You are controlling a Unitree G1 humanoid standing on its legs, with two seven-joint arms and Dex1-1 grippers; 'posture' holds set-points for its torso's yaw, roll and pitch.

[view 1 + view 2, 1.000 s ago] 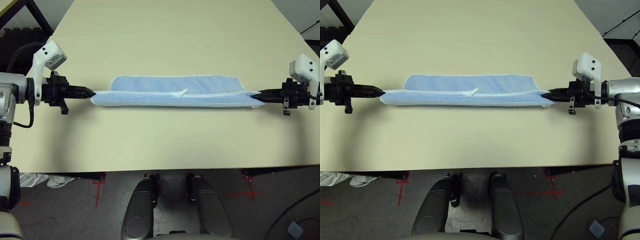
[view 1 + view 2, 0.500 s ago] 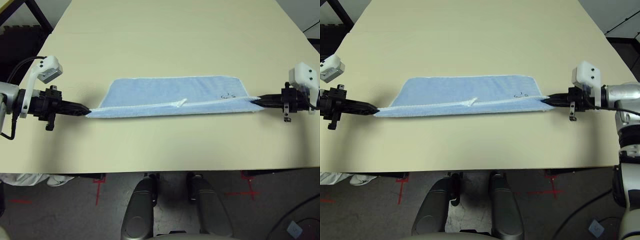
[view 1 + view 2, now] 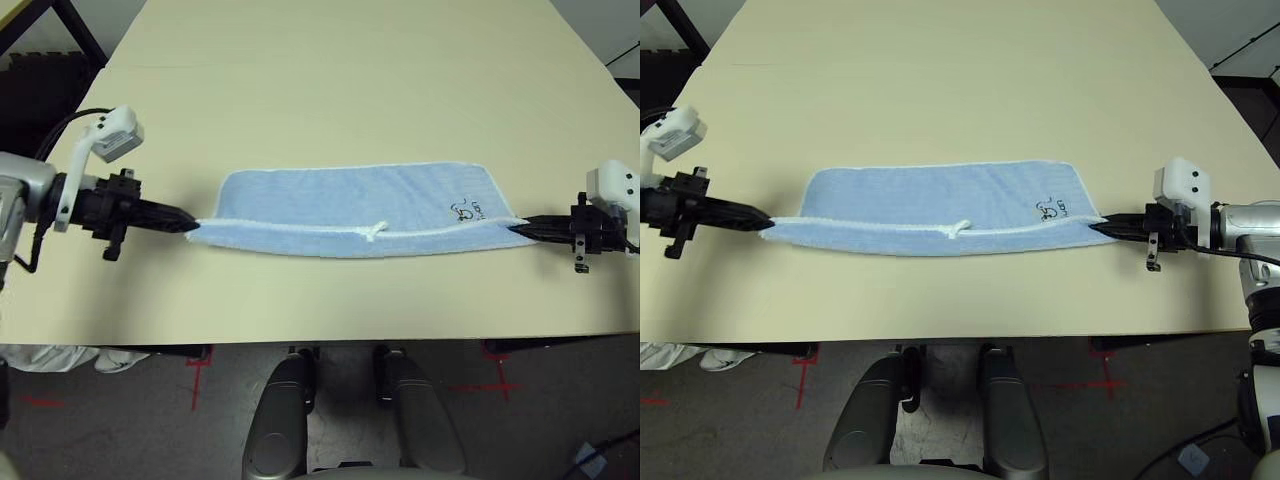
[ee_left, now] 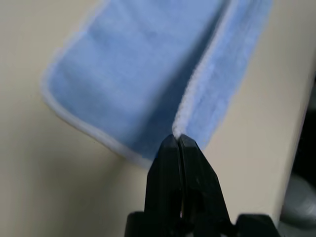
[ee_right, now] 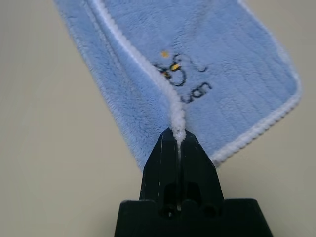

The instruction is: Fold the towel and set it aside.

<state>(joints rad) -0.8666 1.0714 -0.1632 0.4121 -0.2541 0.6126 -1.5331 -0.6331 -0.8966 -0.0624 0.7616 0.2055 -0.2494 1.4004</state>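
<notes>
The towel (image 3: pixel 355 208) lies stretched across the surface (image 3: pixel 330 90), folded lengthwise. The left hand (image 3: pixel 190 226) and right hand (image 3: pixel 517 228) each pinch 1 end, clamped on its hem.

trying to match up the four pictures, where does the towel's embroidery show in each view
Left eye view: embroidery near the towel's right end.
Right eye view: same spot.
Left wrist view: not in view.
Right wrist view: just above the right tool.
Shared landmark: the whitish hem.
</notes>
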